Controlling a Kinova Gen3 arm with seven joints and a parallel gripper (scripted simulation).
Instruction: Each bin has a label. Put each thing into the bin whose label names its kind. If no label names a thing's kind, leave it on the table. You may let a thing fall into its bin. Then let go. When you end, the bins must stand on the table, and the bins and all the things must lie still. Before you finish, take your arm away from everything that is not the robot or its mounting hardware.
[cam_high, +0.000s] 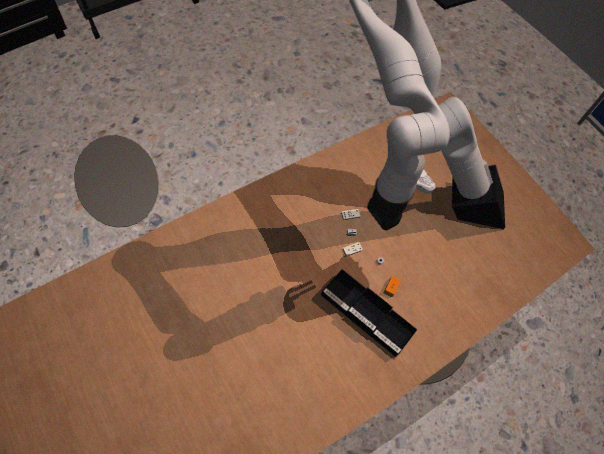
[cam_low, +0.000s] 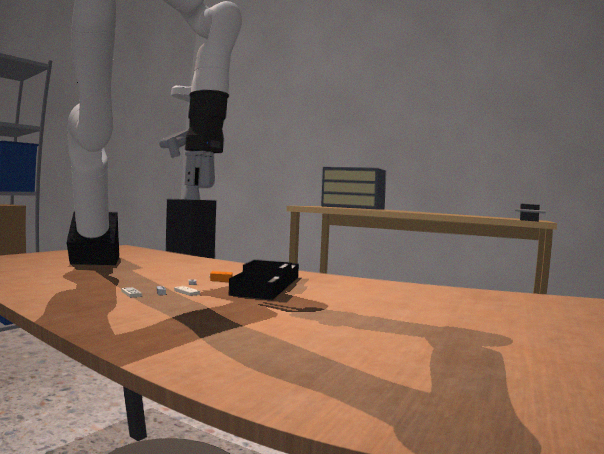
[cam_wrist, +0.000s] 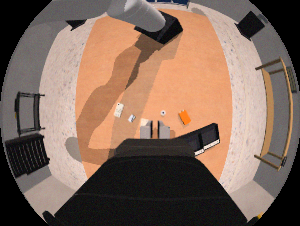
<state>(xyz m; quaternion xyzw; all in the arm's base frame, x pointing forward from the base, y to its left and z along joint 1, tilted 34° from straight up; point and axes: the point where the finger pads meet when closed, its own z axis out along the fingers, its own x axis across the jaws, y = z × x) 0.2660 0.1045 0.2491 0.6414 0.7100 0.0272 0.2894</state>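
Bins: a black three-compartment bin row (cam_high: 369, 311) stands nearest the exterior camera on the worktop (cam_high: 150, 380), white labels on its front wall too small to read.
Orange block (cam_high: 392, 285): just beside the bins at their 2 o'clock in the top view; probably rigid and light, best taken across its short sides.
Nut: a small grey ring (cam_high: 380, 260) lies at 12 o'clock of the orange block; likely hard and apt to roll or slip, so pinch across its outer edge.
Plates: a cream plate (cam_high: 353, 248), a small grey piece (cam_high: 352, 232) and a second pale plate (cam_high: 350, 214) run in a line toward the table's upper long edge in the top view; thin, stiff and low, they look awkward to lift, and gripping their narrow edges seems wisest.
Pincer (cam_low: 198, 176): raised high above the worktop near this line, fingers nearly closed, holding nothing.
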